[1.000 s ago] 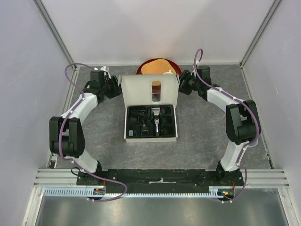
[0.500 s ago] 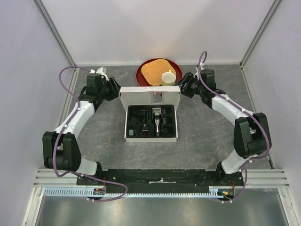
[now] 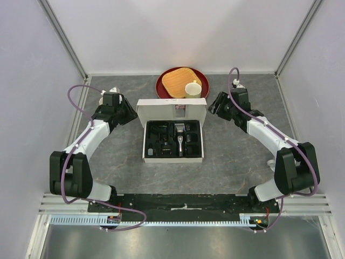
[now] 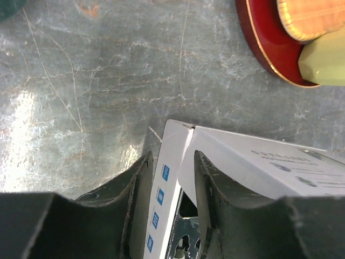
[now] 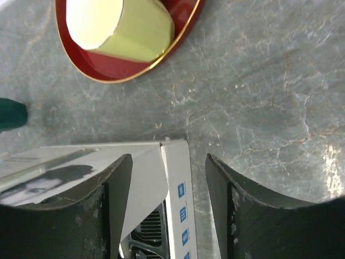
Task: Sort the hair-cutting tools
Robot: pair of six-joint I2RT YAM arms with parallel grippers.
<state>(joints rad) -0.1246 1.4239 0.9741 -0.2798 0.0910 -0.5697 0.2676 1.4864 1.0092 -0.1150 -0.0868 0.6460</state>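
An open white box (image 3: 172, 157) lies mid-table with its lid (image 3: 172, 109) standing up. Inside it are the hair-cutting tools: a black-and-silver clipper (image 3: 178, 141) among several black comb guards (image 3: 159, 138). My left gripper (image 3: 131, 112) is at the lid's left end. In the left wrist view that gripper (image 4: 172, 156) is open, and its fingers (image 4: 137, 189) straddle the lid's side flap (image 4: 164, 183) loosely. My right gripper (image 3: 213, 105) is at the lid's right end. It (image 5: 168, 159) is also open, and the right flap (image 5: 178, 178) lies between its fingers with a wide gap.
A red round tray (image 3: 164, 80) behind the box carries a wooden board (image 3: 177, 80) and a cream cup (image 3: 193, 89). A dark green object (image 5: 11, 114) shows at the left edge of the right wrist view. White walls enclose the grey table (image 3: 232, 156).
The lid leaned back between both grippers a second ago and has swung forward to stand up. Both grippers have drawn slightly outward from its ends.
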